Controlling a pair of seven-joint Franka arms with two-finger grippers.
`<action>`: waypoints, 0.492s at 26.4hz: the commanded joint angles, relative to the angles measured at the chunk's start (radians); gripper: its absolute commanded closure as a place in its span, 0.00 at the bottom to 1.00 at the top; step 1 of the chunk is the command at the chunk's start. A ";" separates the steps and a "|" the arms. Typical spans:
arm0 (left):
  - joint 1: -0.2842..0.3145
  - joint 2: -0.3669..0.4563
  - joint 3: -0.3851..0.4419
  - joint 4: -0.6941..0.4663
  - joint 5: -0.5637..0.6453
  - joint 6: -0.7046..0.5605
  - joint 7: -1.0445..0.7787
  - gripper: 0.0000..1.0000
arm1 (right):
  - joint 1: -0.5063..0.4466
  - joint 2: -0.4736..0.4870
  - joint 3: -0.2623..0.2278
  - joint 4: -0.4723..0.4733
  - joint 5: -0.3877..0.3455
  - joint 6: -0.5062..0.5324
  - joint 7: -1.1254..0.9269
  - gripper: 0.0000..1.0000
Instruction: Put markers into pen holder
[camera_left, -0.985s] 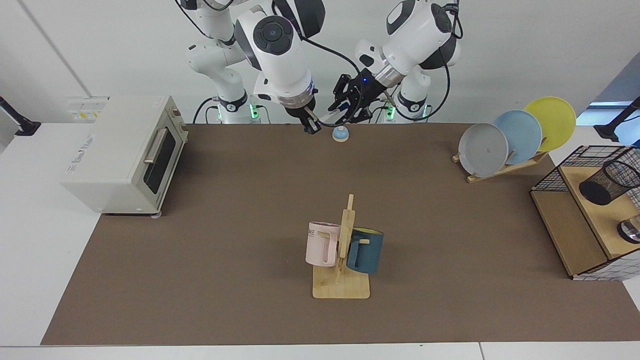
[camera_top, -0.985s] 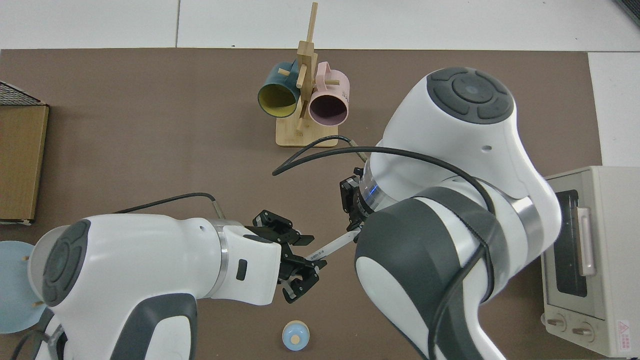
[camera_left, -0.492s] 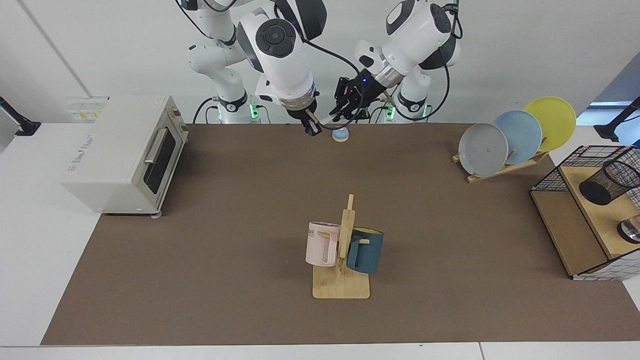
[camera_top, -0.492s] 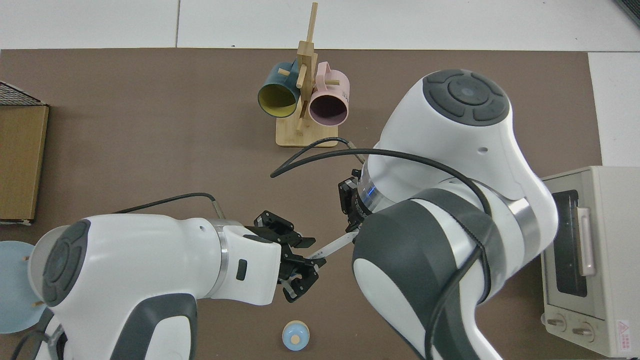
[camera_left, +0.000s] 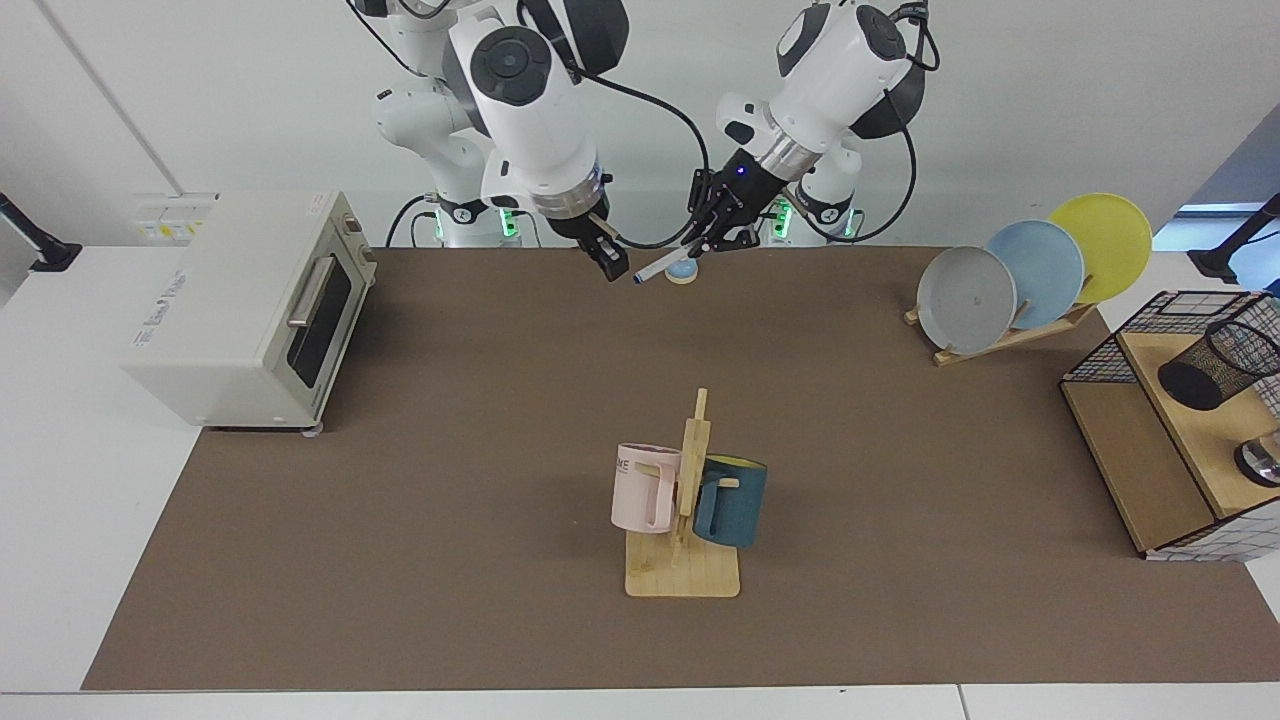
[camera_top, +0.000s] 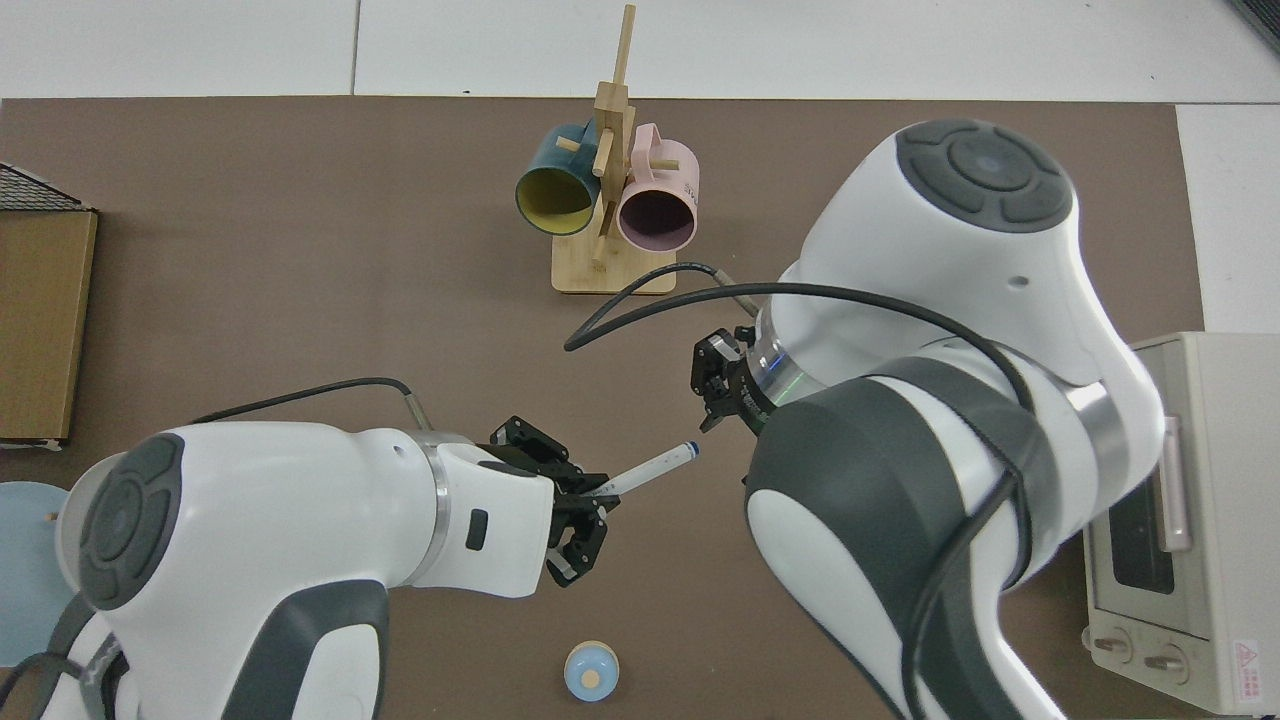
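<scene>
Left gripper (camera_top: 585, 497) has the marker (camera_top: 648, 468) pinched at one end, fingers closed on the barrel; the rest sticks out past the fingertips toward the right gripper (camera_left: 610, 262), free end with its small blue tip unsupported, all of it in the air above the desk (camera_left: 450, 420). In the facing view the marker (camera_left: 662, 267) slopes down from the left gripper (camera_left: 712, 240). Right gripper sits just off that free end, not touching it, holding nothing; can't tell how far its fingers are apart. Judgement: marker is light, stiff, smooth plastic, so an end grip can let it pivot or slide; holding nearer the middle would be steadier. For the drop, keep fingers on the upper end so the lower end enters first. Holder (camera_left: 1215, 365) is well away from both sets of fingers, on the shelf (camera_left: 1140, 470).
</scene>
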 joint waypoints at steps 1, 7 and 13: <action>0.022 0.003 0.004 -0.003 0.102 -0.005 -0.001 1.00 | -0.103 -0.020 -0.002 -0.013 -0.042 0.015 -0.165 0.00; 0.071 0.035 0.005 0.047 0.286 -0.056 0.008 1.00 | -0.197 -0.020 -0.002 -0.018 -0.131 0.029 -0.432 0.00; 0.113 0.122 0.013 0.204 0.453 -0.171 0.107 1.00 | -0.254 -0.020 0.000 -0.022 -0.223 0.024 -0.696 0.00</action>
